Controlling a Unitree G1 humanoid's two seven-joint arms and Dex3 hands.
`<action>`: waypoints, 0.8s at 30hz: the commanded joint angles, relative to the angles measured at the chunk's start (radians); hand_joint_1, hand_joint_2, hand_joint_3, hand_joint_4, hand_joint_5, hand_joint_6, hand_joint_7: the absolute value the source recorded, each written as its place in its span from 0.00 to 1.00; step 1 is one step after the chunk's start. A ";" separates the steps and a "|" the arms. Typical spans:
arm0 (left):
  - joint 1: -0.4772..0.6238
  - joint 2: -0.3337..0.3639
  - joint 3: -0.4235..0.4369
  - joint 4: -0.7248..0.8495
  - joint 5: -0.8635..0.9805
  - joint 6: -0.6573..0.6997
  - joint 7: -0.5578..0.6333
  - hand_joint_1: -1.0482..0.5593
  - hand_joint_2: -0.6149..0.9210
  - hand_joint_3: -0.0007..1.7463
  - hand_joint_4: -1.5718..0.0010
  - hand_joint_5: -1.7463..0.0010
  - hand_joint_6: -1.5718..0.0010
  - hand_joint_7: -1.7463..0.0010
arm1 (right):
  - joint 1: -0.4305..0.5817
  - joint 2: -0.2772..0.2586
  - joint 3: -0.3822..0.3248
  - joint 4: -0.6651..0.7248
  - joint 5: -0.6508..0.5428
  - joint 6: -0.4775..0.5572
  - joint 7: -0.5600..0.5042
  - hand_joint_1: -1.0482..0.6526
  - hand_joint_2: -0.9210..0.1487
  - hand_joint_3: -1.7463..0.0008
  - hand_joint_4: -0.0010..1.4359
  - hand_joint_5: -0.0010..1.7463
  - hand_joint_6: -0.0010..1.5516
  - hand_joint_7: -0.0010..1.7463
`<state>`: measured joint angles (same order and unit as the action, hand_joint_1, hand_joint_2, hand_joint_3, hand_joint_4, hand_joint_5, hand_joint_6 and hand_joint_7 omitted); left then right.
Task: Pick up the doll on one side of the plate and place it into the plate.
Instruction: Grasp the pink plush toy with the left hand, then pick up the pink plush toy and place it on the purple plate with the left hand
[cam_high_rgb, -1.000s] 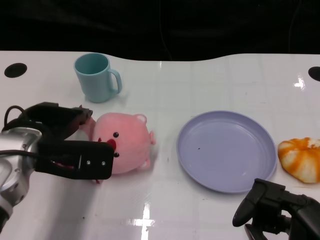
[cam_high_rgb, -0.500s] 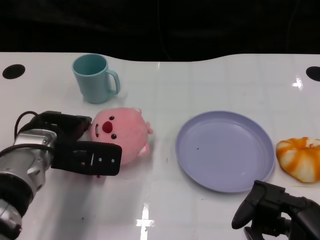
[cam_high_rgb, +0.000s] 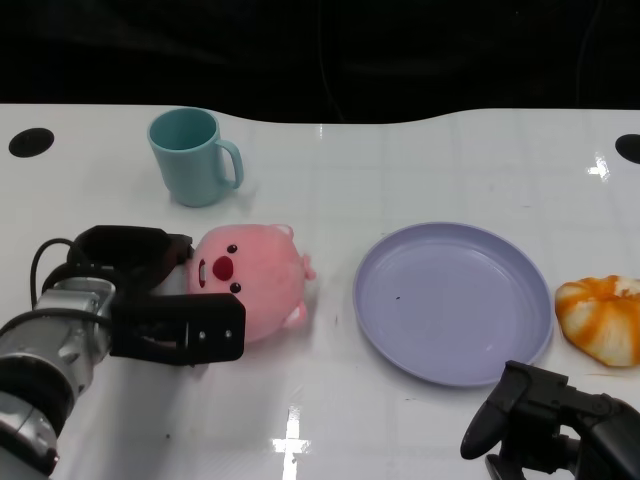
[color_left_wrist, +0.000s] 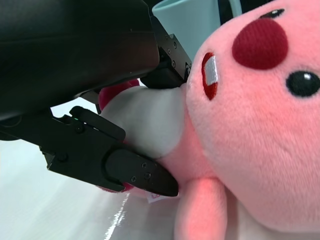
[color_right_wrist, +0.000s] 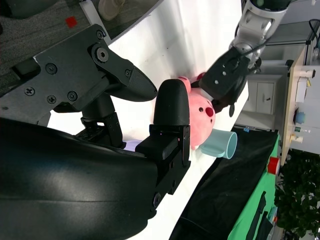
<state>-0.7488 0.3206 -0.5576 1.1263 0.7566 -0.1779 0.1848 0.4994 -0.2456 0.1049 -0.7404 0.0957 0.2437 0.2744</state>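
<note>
Two hands show, and only the left hand (cam_high_rgb: 150, 300) is at work: its fingers (color_left_wrist: 140, 175) clasp the doll (cam_high_rgb: 250, 293) from the left, one bar across the near side and another behind it, touching the white belly in the left wrist view. That side-on clasp suits a soft, round toy, since squeezing it across the body should keep it from rolling out. The doll is still resting on the worktop (cam_high_rgb: 400, 170); it sits left of the plate (cam_high_rgb: 452, 300), just beside its rim and not yet in it. A carry to the right over the near rim looks like the next step.

Low at the near right, the right hand (cam_high_rgb: 540, 425) holds nothing, fingers loosely curled yet apart, right at the plate's near right rim, which still leaves the path free. A teal mug (cam_high_rgb: 192, 155) stands far left behind the doll, near enough that a high lift should avoid its handle. An orange plush (cam_high_rgb: 602, 315) lies right of the plate, untouched.
</note>
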 joint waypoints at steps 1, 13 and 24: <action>0.060 0.011 0.004 -0.006 -0.011 -0.040 0.059 0.53 1.00 0.16 0.52 0.00 0.54 0.26 | -0.003 -0.007 -0.008 0.005 0.001 -0.011 0.001 0.50 0.36 0.34 0.44 1.00 0.34 0.86; 0.211 0.073 0.157 -0.274 -0.155 -0.100 0.128 0.56 0.80 0.54 0.43 0.00 0.57 0.00 | -0.008 -0.009 -0.015 0.015 0.002 -0.014 0.003 0.51 0.36 0.35 0.44 1.00 0.34 0.86; 0.308 0.066 0.260 -0.664 -0.237 0.065 -0.107 0.54 0.71 0.67 0.40 0.00 0.54 0.00 | -0.013 -0.008 -0.012 0.023 -0.002 -0.014 0.003 0.52 0.35 0.35 0.43 1.00 0.34 0.85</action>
<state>-0.4454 0.3833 -0.3148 0.5036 0.5374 -0.1309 0.1017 0.4878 -0.2464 0.0971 -0.7187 0.0955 0.2340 0.2779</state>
